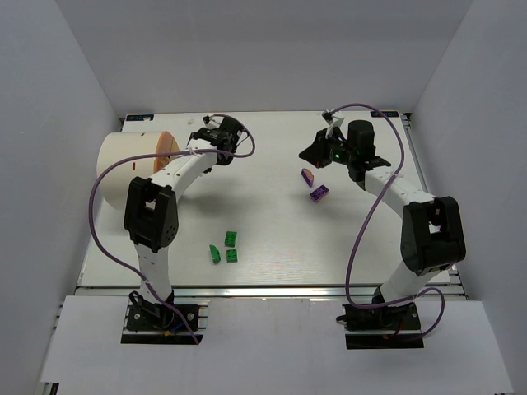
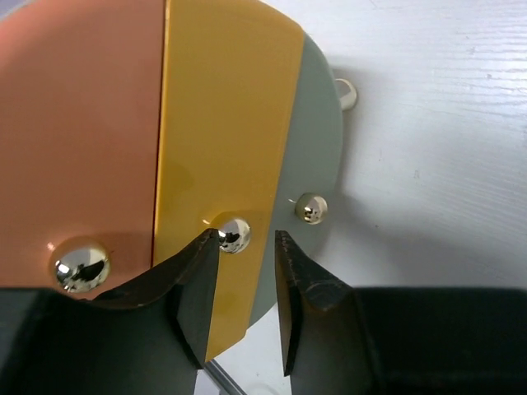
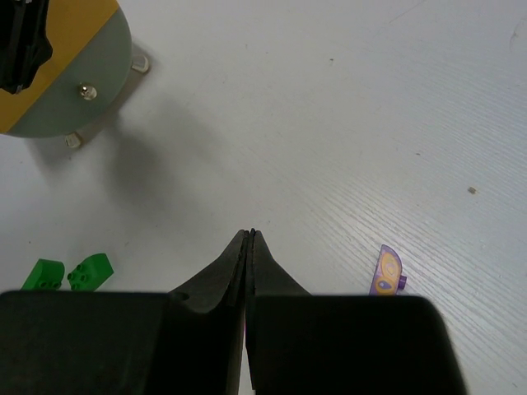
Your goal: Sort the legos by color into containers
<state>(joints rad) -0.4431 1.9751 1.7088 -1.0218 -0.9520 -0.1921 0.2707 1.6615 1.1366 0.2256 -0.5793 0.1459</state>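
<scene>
The container (image 1: 123,169) is a cream drum lying on its side at the left. Its round face (image 2: 230,123) has orange, yellow and grey-green panels with brass knobs. My left gripper (image 2: 245,239) is open right at that face, its fingers straddling the knob (image 2: 234,234) on the yellow panel, the left finger touching it. My right gripper (image 3: 249,234) is shut and empty above the table. Two purple legos (image 1: 307,174) (image 1: 319,193) lie just in front of it, one also visible as a purple piece (image 3: 387,271). Three green legos (image 1: 231,238) lie near the front.
White enclosure walls surround the table on three sides. In the right wrist view the drum face (image 3: 82,90) sits at the upper left on small feet, and two green bricks (image 3: 64,273) lie at the lower left. The left arm (image 1: 152,210) arches beside the drum.
</scene>
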